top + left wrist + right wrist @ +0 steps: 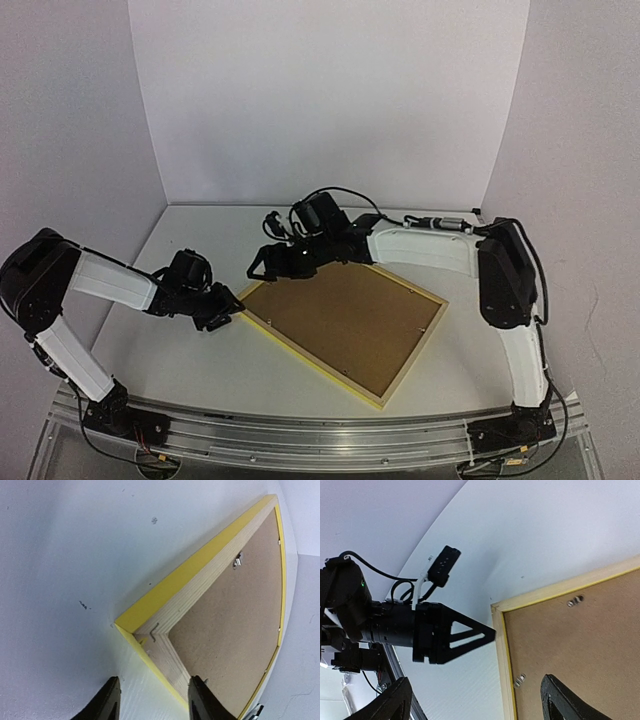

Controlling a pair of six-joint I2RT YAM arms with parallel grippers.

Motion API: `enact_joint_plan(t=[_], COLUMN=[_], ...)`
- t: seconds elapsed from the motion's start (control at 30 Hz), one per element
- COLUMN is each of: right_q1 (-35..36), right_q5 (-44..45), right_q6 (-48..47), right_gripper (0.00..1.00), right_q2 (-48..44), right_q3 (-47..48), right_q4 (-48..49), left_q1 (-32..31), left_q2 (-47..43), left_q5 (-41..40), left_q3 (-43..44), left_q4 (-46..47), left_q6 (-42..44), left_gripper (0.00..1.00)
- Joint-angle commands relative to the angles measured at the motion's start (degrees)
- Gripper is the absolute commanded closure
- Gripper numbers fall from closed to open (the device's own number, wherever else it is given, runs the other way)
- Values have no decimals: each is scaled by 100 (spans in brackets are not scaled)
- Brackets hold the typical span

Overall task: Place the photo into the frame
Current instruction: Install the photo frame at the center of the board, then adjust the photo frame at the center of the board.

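Frame [345, 325] face down: yellow edges, brown back up. Left hand [224, 311] part-open at its corner; right hand [262, 265] wide.

We record the frame [310, 360] lying back-up; its front is hidden beneath the backing board [345, 315], contents not verifiable.

White desk [190, 360], few dark specks [82, 605]. Frame [345, 322] lies flat on it, brown back up, yellow edges. One corner just ahead of left jaws. Same corner well below right jaws.
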Motion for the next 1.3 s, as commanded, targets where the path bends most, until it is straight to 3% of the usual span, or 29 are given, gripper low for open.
enact_joint_plan(t=[0.0, 0.07, 0.13, 0.3, 0.47, 0.63, 0.9, 1.1, 1.27], right_q1=[-262, -377, -548, -770, -830, -850, -896, -919, -938], right_q5=[1387, 1856, 2252, 2560, 2657, 2905, 2834, 2762, 2782], right_q6=[437, 822, 1367, 2337, 2775, 3170, 3513, 3623, 3596], right_gripper=[14, 14, 14, 15, 21, 23, 24, 28, 46], right_q2=[-1594, -2214, -2773, -3873, -4281, -4294, -4163, -3984, -3561], right_q3=[-1536, -2436, -3355, -4906, -5546, -5799, -6048, -6160, -6089], right_q4=[-80, -80, -88, -118, -501, -1014, -1205, -1211, -1205], left_q1=[10, 8, 11, 26, 38, 38, 38, 38, 30], left_q2=[-748, -925, -932, -87, 1360, 2727, 4081, 4544, 4483], left_q5=[-371, -407, -516, -897, -742, -459, -159, -236, -353], left_q3=[260, 528, 851, 1976, 3364, 4954, 6288, 6607, 6301], left_q4=[-1174, -1422, -1636, -1996, -1949, -2343, -2747, -3028, -3003], left_q6=[533, 836, 1180, 2056, 3031, 3841, 4398, 4449, 4367], left_gripper=[27, 11, 1, 0, 1, 6, 11, 31, 45])
